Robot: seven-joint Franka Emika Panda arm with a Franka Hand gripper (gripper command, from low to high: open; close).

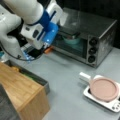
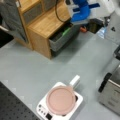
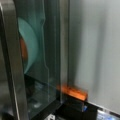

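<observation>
My gripper (image 1: 44, 47) hangs from the blue wrist piece (image 2: 81, 11) just left of a silver toaster oven (image 1: 100, 27), close to its glass door (image 1: 70, 46). Its fingers do not show in the wrist view. A teal bowl (image 1: 71, 40) sits inside the oven; behind the glass in the wrist view the bowl (image 3: 28, 47) shows something orange in it. A small orange object (image 1: 48, 50) lies on the grey table at the oven's left corner, right below the gripper. The wrist view shows this orange object (image 3: 73, 92) by the door's edge.
A pink pan (image 1: 103, 89) with a white handle rests on a white hotplate (image 2: 42, 110). A wooden cabinet (image 2: 47, 22) has an open grey drawer (image 2: 60, 40) holding green and yellow items. Near the arm's base lies a clear blue-tinted bottle (image 1: 26, 55).
</observation>
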